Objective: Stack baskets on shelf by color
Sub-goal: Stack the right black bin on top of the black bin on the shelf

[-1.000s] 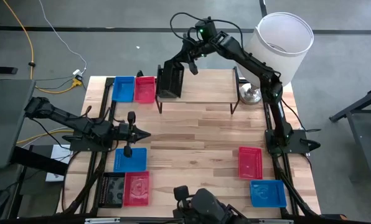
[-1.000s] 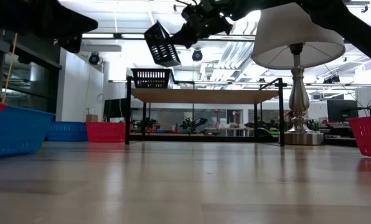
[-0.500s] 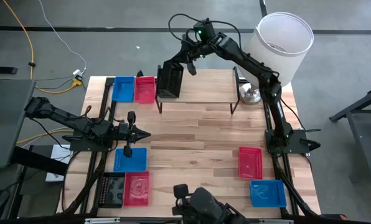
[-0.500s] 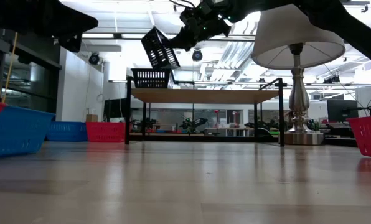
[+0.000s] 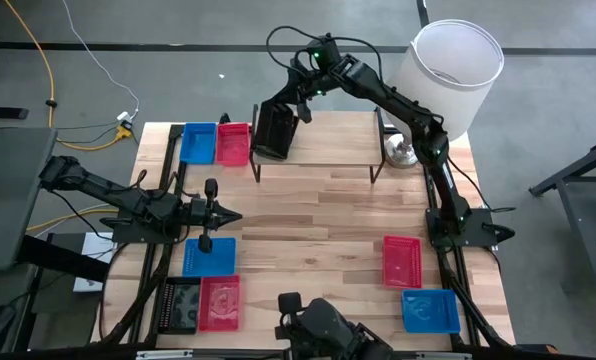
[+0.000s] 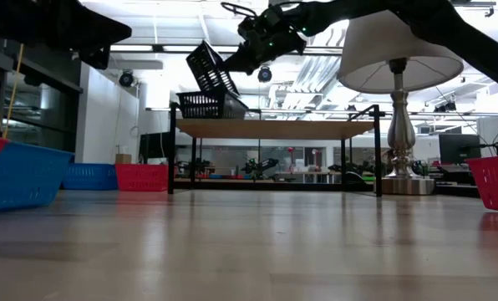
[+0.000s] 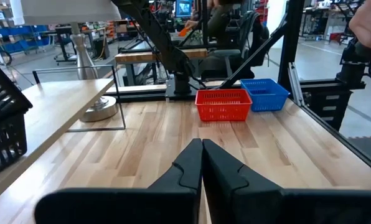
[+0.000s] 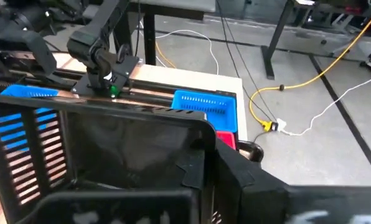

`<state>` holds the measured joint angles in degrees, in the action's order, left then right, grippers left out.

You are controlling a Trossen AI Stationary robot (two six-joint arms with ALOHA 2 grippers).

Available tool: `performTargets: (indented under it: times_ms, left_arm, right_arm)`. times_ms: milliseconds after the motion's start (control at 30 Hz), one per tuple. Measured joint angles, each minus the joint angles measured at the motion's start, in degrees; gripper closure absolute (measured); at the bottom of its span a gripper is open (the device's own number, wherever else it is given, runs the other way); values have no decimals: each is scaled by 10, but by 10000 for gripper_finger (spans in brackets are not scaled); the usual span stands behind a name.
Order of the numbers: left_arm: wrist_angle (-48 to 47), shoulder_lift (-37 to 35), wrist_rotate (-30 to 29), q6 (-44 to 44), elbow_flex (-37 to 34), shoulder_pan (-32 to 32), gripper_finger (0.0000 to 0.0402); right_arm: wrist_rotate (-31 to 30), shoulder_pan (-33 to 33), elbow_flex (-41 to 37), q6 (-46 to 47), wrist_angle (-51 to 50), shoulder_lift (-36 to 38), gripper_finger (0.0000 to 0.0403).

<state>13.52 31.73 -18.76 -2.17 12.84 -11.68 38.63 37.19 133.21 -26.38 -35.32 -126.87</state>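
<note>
Two black baskets met at the shelf's (image 5: 323, 150) left end: one (image 6: 202, 104) already sat on the plank, and over the last second the right claw (image 5: 300, 100) had lowered a second black basket (image 6: 213, 68), steeply tilted, until its lower edge touched the seated one. A second earlier it had hung clear above with open space beneath. The right claw stayed clamped on the tilted basket's rim, so this stacking step looked nearly done but not released; the basket likely still needed levelling to nest.

The left claw (image 5: 221, 214) waited with fingers pressed together, holding nothing, over the counter's (image 5: 318, 225) left side, unmoved. Other baskets lay unsorted on the counter: a blue (image 5: 199, 143) and a red (image 5: 233, 143) beside the shelf, a blue (image 5: 209, 256), black (image 5: 182, 304) and red (image 5: 220, 302) at front left, and a red (image 5: 401, 260) and blue (image 5: 429, 309) at front right.
</note>
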Motion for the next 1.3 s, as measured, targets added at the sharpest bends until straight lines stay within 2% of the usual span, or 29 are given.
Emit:
performTargets:
  times_ms: [167, 333, 533, 667, 733, 833, 967, 1067, 1167, 1300]
  left_arm:
    - [0, 0, 0, 0, 0, 0, 402]
    - [0, 0, 0, 0, 0, 0, 401]
    - [0, 0, 0, 0, 0, 0, 402]
    - [0, 0, 0, 0, 0, 0, 401]
    - [0, 0, 0, 0, 0, 0, 401]
    - [-2, 0, 0, 0, 0, 0, 402]
    - [-2, 0, 1, 0, 0, 0, 401]
    - [-2, 0, 0, 0, 0, 0, 402]
    - [-3, 0, 0, 0, 0, 0, 402]
    - [-4, 0, 0, 0, 0, 0, 401]
  right_arm:
    - [-71, 1, 0, 32, -17, 4, 321]
    - [-89, 2, 18, 36, -52, 12, 273]
    - [-116, -3, 17, 51, -79, 31, 263]
    - [-118, -17, 17, 34, -142, 41, 263]
    - [-125, -28, 17, 6, -197, 44, 267]
    - [-175, -45, 17, -24, -278, 51, 287]
    - [-226, -61, 13, -31, -359, 53, 351]
    - [-275, -70, -21, -31, -350, 51, 394]
    - [-342, -76, -69, -33, -306, 49, 385]
    - [-363, -76, -101, -42, -262, 49, 399]
